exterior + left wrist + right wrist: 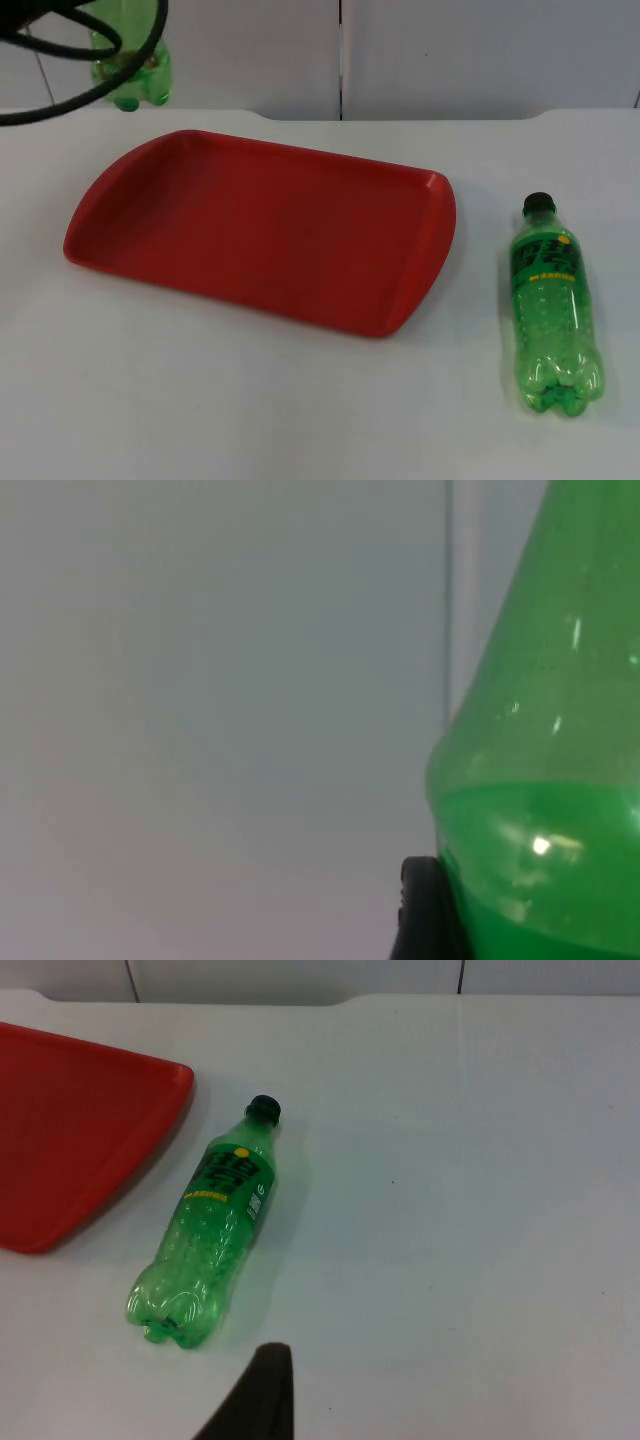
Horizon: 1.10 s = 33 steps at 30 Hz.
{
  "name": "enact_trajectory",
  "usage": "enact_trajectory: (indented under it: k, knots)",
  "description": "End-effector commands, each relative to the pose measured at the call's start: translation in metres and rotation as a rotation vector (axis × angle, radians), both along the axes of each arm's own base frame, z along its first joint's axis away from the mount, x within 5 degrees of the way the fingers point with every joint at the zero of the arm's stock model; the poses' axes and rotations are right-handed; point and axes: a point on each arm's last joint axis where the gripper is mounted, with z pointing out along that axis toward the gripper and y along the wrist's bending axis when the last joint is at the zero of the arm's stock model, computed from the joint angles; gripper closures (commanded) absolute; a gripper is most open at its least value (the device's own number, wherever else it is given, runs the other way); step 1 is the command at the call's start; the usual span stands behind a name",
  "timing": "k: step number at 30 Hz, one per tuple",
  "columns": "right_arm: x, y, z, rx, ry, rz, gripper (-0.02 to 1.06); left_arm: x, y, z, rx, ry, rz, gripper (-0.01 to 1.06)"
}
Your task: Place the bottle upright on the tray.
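Red plastic, the tray [250, 225] lies flat on the white table [300, 410] in the top view, left of centre, with nothing on it. To its right, apart from the tray's right rim, a green bottle [552, 305] lies on its side with its black cap [539, 203] toward the far side and its lobed base toward the near edge. A second green bottle [133, 72] shows at the far left, against the grey partition wall [450, 50], base downward and seemingly lifted off the table.

In the left wrist view, that second bottle [545, 780] stands large right beside a black fingertip [425, 910] of the left gripper, which touches its green side. The left gripper appears to be clasped around this bottle.

In the right wrist view, the lying bottle [210, 1230] rests on the table [450, 1210], just beside the tray [70, 1140] corner but not touching it, its cap [264, 1109] pointing away. A fingertip [255, 1395] of the right gripper hangs above the table near the bottle's base, not touching it; whether its jaws are parted or closed cannot be told.
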Motion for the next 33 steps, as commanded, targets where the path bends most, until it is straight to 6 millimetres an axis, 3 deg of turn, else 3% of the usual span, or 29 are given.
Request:
enact_trajectory:
  k: [1, 5, 13, 24, 33]
  knots:
    - [0.0, 0.0, -0.002, -0.002, 0.002, -0.003, 0.03, 0.004, 0.006, -0.002, -0.033, -0.066, 0.006, 1.05]
    - [0.0, 0.0, -0.002, -0.002, 0.002, -0.003, 0.03, 0.009, 0.01, -0.018, -0.042, -0.083, -0.003, 1.05]
    - [0.0, 0.0, -0.002, -0.002, 0.002, -0.003, 0.03, 0.042, 0.007, -0.055, -0.015, -0.049, -0.04, 1.05]
    - [0.0, 0.0, -0.002, -0.002, 0.002, -0.003, 0.03, 0.082, 0.001, -0.076, 0.024, -0.085, -0.065, 1.05]
    - [0.0, 0.0, -0.002, -0.002, 0.002, -0.003, 0.03, 0.096, -0.004, -0.096, 0.042, -0.092, -0.107, 1.05]
